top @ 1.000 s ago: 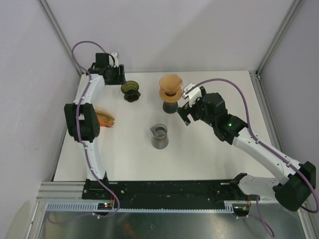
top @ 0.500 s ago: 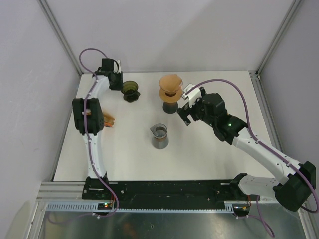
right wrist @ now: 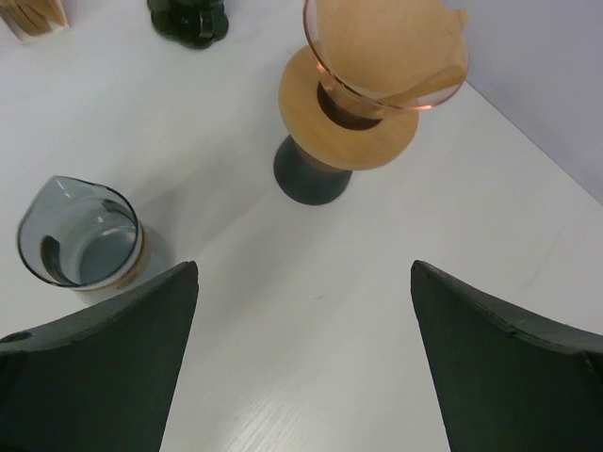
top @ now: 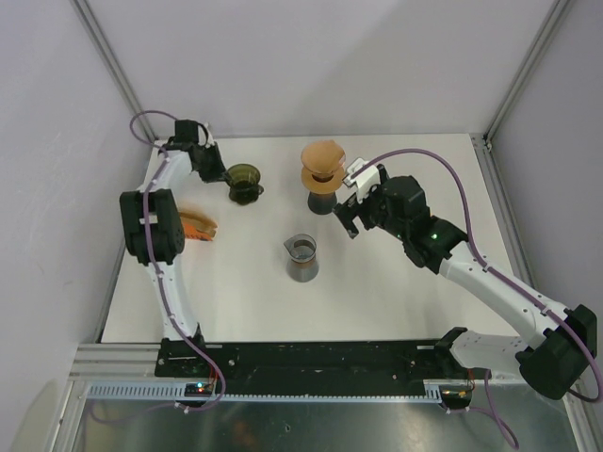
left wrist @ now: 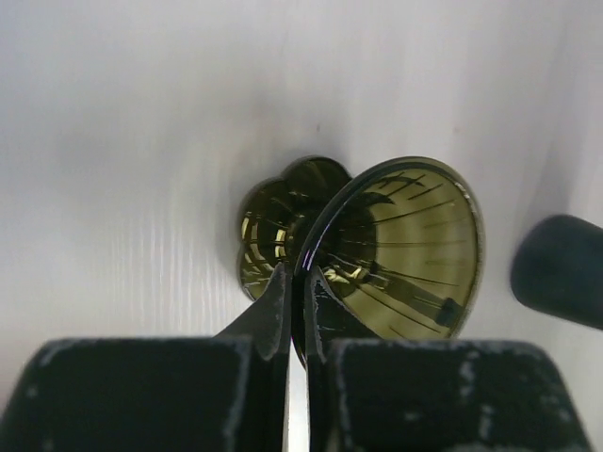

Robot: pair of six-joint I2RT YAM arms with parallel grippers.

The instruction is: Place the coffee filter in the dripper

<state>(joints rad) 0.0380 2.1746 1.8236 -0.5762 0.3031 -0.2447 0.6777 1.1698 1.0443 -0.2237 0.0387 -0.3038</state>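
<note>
An olive-green glass dripper [top: 245, 181] stands at the back left of the table, with nothing inside it [left wrist: 405, 245]. My left gripper [top: 215, 169] is shut on its rim, one finger inside the cone and one outside [left wrist: 300, 278]. A stack of brown coffee filters [top: 198, 226] lies by the left edge, beside the left arm. My right gripper [top: 350, 212] hangs open over bare table [right wrist: 303, 273], holding nothing. It is just right of a second, pinkish dripper [top: 322, 160] that has a brown filter [right wrist: 386, 52] in it.
The second dripper sits on a wooden disc over a dark stand [right wrist: 311, 179]. A small glass carafe [top: 301, 256] stands mid-table, left of the right gripper [right wrist: 80, 240]. Walls close in at the back and both sides.
My left gripper has swung in from behind the olive dripper and shut on its rim. The dripper has shifted slightly toward the front. The right arm has not moved.
</note>
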